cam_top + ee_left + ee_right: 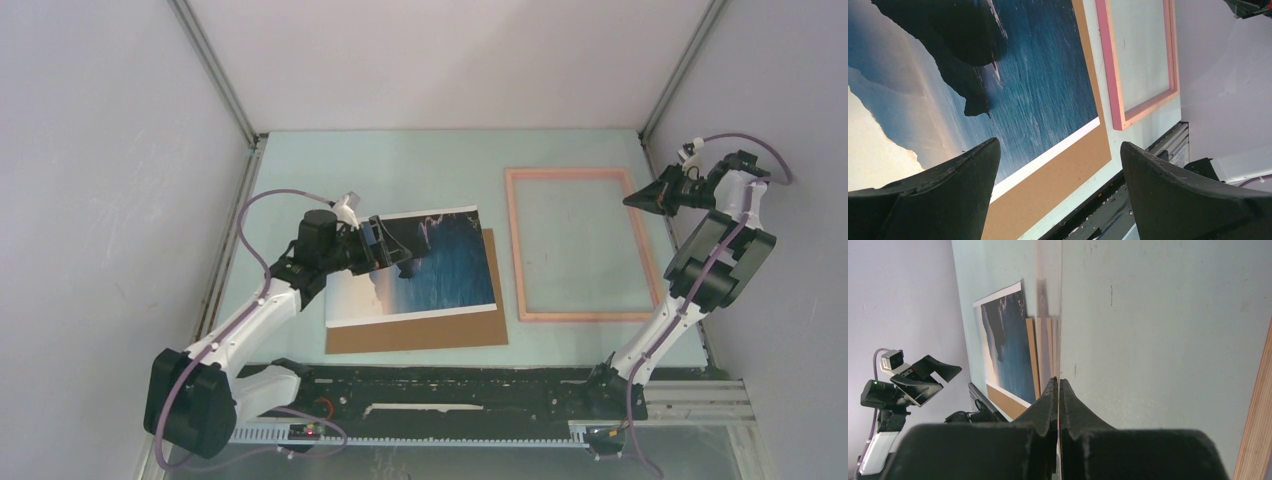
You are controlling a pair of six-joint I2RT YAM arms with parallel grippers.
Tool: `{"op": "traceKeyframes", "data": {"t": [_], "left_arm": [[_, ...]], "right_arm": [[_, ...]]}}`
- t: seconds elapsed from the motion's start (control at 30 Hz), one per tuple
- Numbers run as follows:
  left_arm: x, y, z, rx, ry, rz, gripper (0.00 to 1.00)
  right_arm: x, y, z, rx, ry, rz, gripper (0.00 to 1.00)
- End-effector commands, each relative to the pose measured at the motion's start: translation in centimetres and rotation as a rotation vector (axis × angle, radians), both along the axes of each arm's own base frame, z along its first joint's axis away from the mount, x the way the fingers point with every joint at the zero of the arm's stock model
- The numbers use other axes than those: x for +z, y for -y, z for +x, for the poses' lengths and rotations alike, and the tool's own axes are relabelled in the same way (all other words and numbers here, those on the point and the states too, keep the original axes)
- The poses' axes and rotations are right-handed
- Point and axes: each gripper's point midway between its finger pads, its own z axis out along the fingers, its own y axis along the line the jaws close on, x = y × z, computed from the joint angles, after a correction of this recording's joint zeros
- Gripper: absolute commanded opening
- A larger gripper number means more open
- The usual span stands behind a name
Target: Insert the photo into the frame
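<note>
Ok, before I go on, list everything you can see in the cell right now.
photo: 1, blue sea, dark cliff, white border; face up on the cardboard sheet, left of centre
cardboard sheet: 1, brown; flat under the photo, showing along its near and right sides
frame: 1, salmon-pink, see-through middle; right of the cardboard sheet, a narrow gap between
table: 1, pale green; under everything
left gripper: 1, black; open, over the photo
right gripper: 1, black; closed, in the air above the frame's right rail

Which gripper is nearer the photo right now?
Left. The left gripper hangs open over the left part of the photo. The right gripper is well off to the right, shut in the air above the right rail of the frame.
</note>
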Motion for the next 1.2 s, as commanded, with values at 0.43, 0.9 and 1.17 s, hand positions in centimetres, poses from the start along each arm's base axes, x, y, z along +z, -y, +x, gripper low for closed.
{"op": "traceKeyframes", "data": {"t": [0.43, 0.9, 1.17], "left_arm": [[2.4, 1.1, 0.8, -0.045, 0.079, -0.039, 0.97], [2.4, 1.2, 0.8, -0.048, 0.079, -0.042, 0.98], [2.4, 1.2, 0.8, -0.048, 0.079, -0.047, 0.97]], "right_arm": [[0.2, 2.5, 0.2, -0.043, 0.011, 0.016, 0.00], [0.8, 3.4, -0.1, -0.070, 0.026, 0.017, 0.00], [0.4, 3.6, 0.1, -0.070, 0.017, 0.020, 0.00]]}}
